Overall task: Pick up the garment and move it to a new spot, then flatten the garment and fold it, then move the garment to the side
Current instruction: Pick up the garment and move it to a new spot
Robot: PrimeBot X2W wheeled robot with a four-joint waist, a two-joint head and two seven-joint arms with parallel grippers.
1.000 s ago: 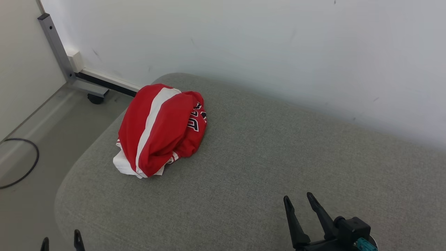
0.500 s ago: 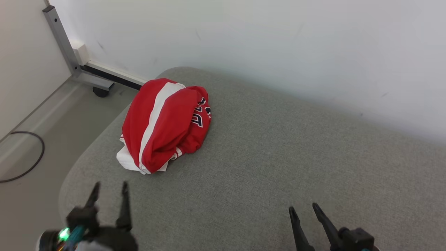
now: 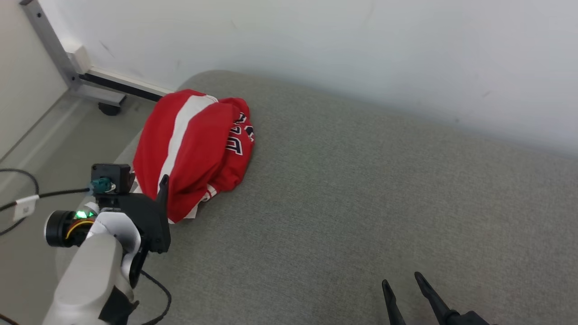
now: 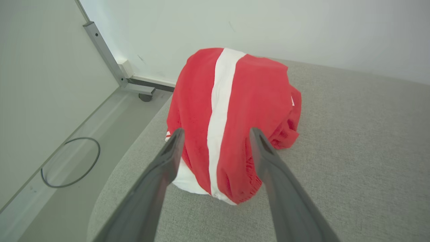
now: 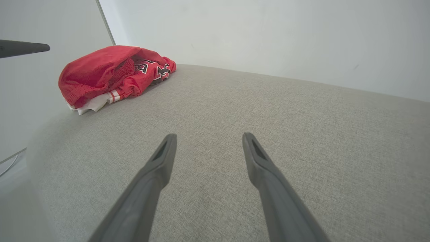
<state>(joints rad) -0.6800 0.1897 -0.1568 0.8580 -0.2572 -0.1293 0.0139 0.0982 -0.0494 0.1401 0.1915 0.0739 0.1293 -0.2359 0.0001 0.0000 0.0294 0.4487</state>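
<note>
The garment [image 3: 194, 140] is a red bundle with a white stripe and dark lettering, bunched at the far left corner of the grey cushion [image 3: 343, 189]. My left gripper [image 3: 151, 183] is open just short of the bundle's near edge. In the left wrist view its fingers [image 4: 168, 161] frame the white stripe of the garment [image 4: 235, 111] with nothing between them. My right gripper [image 3: 402, 279] stands open low at the cushion's front right, far from the cloth. The right wrist view shows that gripper [image 5: 209, 135] above bare cushion, with the garment [image 5: 111, 72] at the far left.
A white wall [image 3: 361, 54] runs behind the cushion. Left of the cushion's rounded edge the floor [image 3: 54, 144] drops away, with a black cable [image 3: 18, 174] and a metal frame leg on a caster [image 3: 106, 108]. Open cushion stretches to the garment's right.
My left arm has risen and reached forward until its open fingers stand at the garment's near edge. The head camera has shifted. The right gripper sits lower in view, still open.
</note>
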